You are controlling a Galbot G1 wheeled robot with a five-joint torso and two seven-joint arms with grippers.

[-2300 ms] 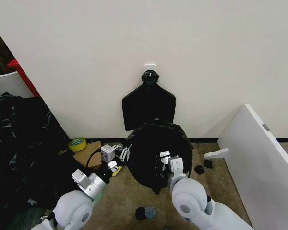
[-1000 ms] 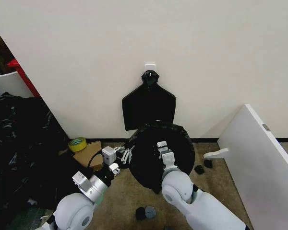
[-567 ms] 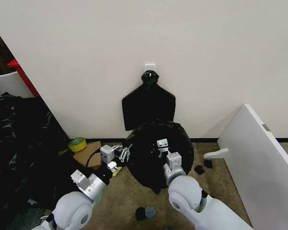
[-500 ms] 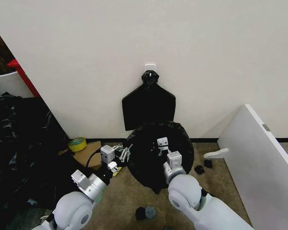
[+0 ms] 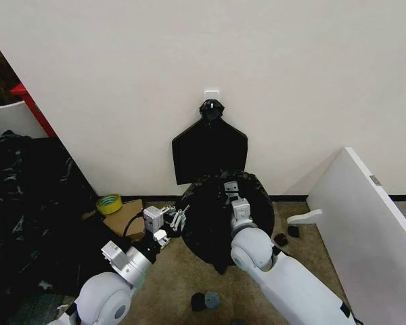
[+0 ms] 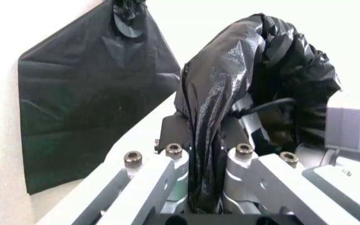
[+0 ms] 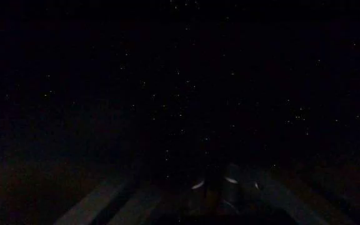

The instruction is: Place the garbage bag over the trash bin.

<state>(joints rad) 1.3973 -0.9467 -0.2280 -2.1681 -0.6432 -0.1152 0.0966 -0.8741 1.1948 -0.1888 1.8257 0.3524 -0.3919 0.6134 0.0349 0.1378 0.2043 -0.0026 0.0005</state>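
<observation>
The garbage bag [image 5: 210, 223] is a black, crinkled round shape on the floor by the wall, its mouth spread open facing me. The trash bin is hidden under it. My left gripper [image 5: 178, 218] is at the bag's left rim. In the left wrist view the left gripper [image 6: 202, 154] is shut on a bunched fold of the garbage bag [image 6: 249, 70]. My right gripper [image 5: 229, 189] reaches across the mouth to the far rim by the wall. The right wrist view is dark with black plastic.
A flat black bag [image 5: 210, 152] hangs from a wall hook just behind. A white panel [image 5: 365, 223] leans at the right. A tape roll [image 5: 109, 203], cardboard [image 5: 125, 218] and a black plastic heap [image 5: 27, 210] lie left. Small black scraps [image 5: 281, 238] dot the carpet.
My right gripper has moved from the middle of the bag's mouth toward the far rim by the wall. The left gripper keeps its hold at the left rim.
</observation>
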